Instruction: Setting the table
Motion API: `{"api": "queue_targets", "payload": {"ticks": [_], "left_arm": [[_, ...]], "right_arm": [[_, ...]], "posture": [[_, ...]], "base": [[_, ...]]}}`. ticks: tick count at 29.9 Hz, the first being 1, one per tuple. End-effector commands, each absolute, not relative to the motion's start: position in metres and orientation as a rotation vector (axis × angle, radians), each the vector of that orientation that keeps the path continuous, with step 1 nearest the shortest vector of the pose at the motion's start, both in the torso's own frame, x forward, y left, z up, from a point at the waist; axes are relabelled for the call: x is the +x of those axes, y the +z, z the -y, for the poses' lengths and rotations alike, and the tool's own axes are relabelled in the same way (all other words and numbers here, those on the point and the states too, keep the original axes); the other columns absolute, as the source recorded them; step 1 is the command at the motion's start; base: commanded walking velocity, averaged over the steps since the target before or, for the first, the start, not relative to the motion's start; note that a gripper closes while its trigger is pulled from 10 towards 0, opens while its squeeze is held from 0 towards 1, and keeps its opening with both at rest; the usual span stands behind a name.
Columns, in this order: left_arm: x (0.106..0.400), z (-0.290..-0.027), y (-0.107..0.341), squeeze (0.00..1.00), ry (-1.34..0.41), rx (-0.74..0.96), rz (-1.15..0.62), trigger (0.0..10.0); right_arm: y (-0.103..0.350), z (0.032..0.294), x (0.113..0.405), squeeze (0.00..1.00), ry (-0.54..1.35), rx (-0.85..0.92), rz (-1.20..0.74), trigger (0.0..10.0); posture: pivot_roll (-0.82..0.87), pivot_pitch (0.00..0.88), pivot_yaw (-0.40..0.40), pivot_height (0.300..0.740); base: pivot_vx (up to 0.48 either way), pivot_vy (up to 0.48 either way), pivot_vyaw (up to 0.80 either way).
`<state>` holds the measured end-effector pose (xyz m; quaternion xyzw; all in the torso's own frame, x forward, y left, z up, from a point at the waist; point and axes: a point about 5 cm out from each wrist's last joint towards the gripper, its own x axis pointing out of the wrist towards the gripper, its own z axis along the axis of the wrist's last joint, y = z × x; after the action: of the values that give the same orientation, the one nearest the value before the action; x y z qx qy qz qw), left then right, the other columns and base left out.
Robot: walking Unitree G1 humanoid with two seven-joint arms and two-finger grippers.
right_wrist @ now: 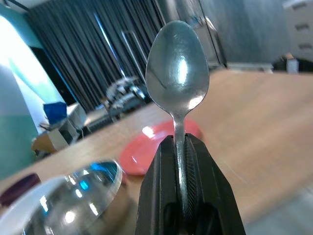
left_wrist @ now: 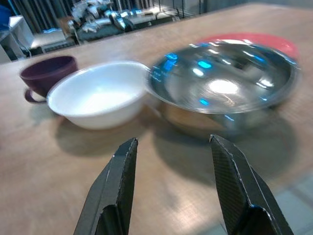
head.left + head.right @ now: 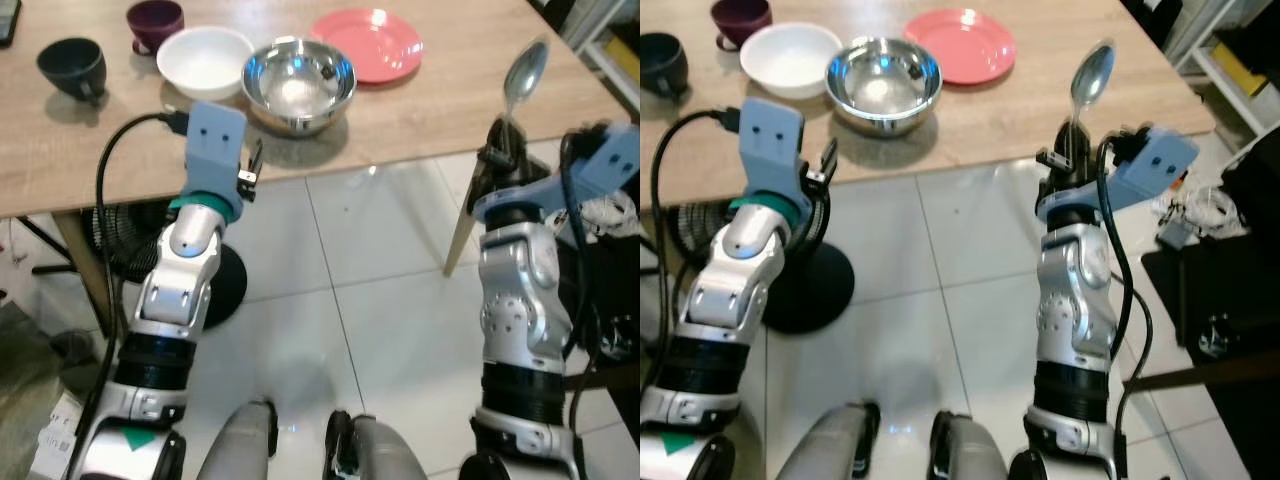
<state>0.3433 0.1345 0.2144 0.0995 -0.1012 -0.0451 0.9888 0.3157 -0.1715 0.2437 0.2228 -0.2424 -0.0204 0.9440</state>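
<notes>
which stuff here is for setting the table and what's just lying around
For the job:
- spoon, held in the right pincer
- steel bowl
- white bowl
- pink plate
- dark cup
- maroon cup
- left pincer, open near the bowls

Just lying about:
- black fan base under the table

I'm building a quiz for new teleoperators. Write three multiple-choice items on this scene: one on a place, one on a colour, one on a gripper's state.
1. What lies directly between the white bowl and the pink plate on the wooden table?
A. shiny steel bowl
B. black cup
C. maroon cup

2. What colour is the cup at the table's far left?
A. white
B. black
C. pink

3. How is the right gripper?
A. open, empty
B. shut on a fork
C. shut on a metal spoon

Answers:
1 A: the steel bowl sits between them.
2 B: the black cup is leftmost.
3 C: its fingers clamp the spoon nearly level.
</notes>
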Motion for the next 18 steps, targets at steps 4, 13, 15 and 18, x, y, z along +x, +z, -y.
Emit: {"api": "queue_targets", "payload": {"ticks": [4,13,15,18], "left_arm": [[0.338,-0.132,0.225,0.0,-0.134,0.215,0.254,10.0],[0.318,-0.114,0.274,0.0,-0.258,0.281,0.481,10.0],[0.317,-0.113,0.276,0.0,-0.259,0.286,0.491,10.0],[0.316,-0.113,0.278,0.0,-0.264,0.288,0.499,10.0]], "right_arm": [[0.25,0.176,0.316,0.0,-0.093,0.122,0.546,10.0],[0.237,0.179,0.319,0.0,0.003,-0.101,0.48,10.0],[0.236,0.178,0.319,0.0,0.02,-0.12,0.474,10.0],[0.234,0.174,0.321,0.0,0.04,-0.148,0.46,10.0]], "posture": [[0.22,0.153,0.014,0.74],[0.22,0.155,0.02,0.74],[0.22,0.155,0.02,0.74],[0.23,0.151,0.017,0.74]], "base": [[0.48,0.0,0.0],[0.48,0.0,0.0],[0.48,0.0,0.0],[0.48,0.0,0.0]]}}
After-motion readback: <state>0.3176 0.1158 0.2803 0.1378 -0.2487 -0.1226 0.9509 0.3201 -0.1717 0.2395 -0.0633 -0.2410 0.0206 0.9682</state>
